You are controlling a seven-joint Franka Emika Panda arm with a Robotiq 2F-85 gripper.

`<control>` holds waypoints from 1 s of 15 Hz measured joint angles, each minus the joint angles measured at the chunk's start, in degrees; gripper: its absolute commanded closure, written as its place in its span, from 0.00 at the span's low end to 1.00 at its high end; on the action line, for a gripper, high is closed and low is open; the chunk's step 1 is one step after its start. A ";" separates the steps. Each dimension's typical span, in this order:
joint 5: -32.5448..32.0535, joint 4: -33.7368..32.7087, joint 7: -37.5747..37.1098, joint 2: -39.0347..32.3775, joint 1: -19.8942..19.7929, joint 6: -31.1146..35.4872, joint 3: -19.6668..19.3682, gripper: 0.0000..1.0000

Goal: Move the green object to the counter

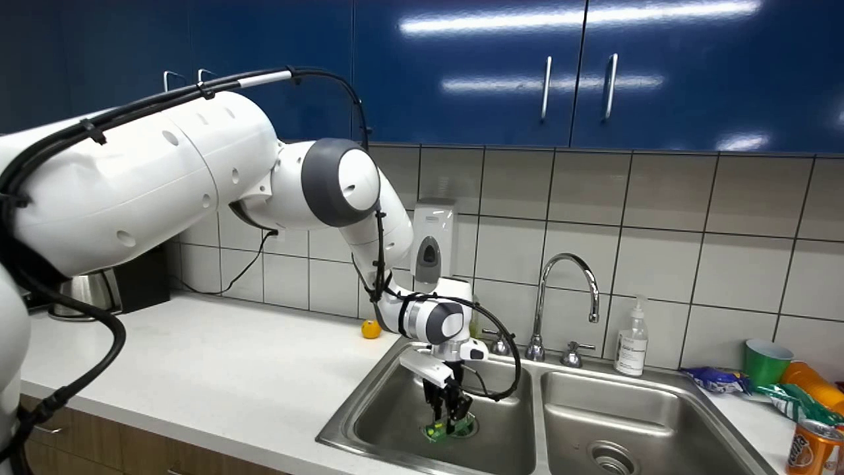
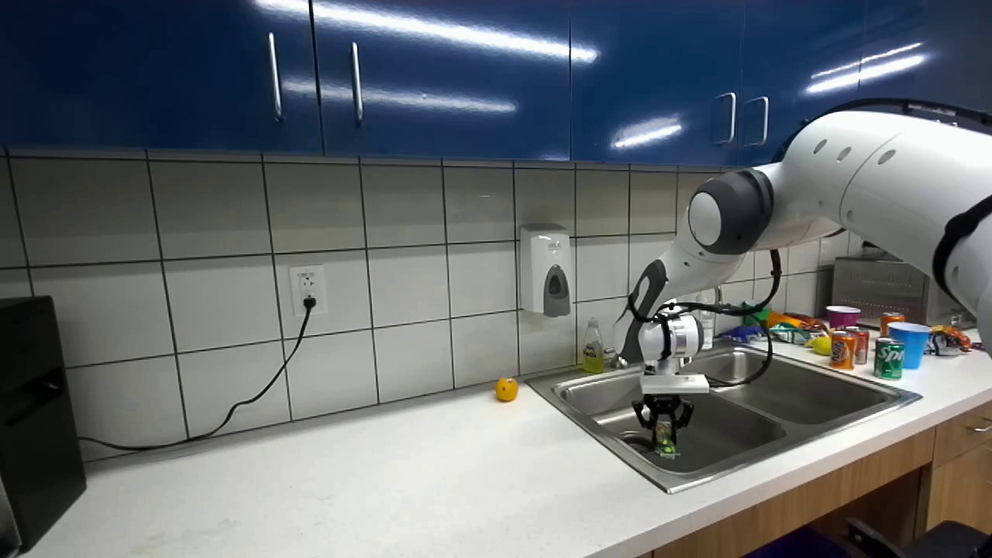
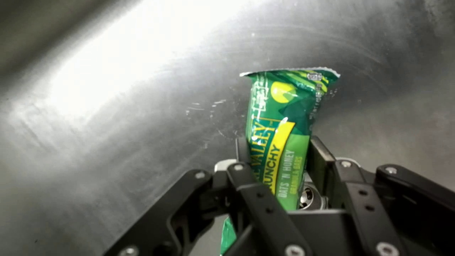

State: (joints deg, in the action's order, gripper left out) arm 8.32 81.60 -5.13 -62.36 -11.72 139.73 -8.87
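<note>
The green object is a green wrapped granola bar [image 3: 280, 106] with a yellow stripe. In both exterior views the bar [image 1: 435, 431] [image 2: 665, 445] is low in a basin of the steel sink [image 1: 537, 422], close to the drain. My gripper [image 1: 446, 419] [image 2: 664, 431] reaches down into that basin. In the wrist view my gripper [image 3: 278, 145] has its fingers against both sides of the bar, shut on its middle. The bar's near part is hidden behind the fingers. I cannot tell whether it still touches the basin floor. The white counter [image 1: 198, 369] [image 2: 349, 480] adjoins the sink.
An orange fruit [image 1: 370, 329] sits on the counter by the sink. A tall faucet [image 1: 541, 303] and a pump bottle [image 1: 632, 343] stand behind the basins. Cups, packets and cans, including a Sprite can [image 2: 889, 359], stand beyond the sink. A soap dispenser [image 1: 433, 241] hangs above.
</note>
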 measured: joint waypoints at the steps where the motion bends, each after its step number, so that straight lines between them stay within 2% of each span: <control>1: -0.17 0.50 0.25 0.82 0.07 -0.02 0.00 0.82; 8: -3.78 6.50 3.44 7.09 0.97 -0.24 0.02 0.82; 15: -6.85 15.43 8.37 14.68 1.63 -0.20 1.21 0.82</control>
State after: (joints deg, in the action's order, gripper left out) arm 1.48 97.02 3.24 -47.69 -10.09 139.53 -7.65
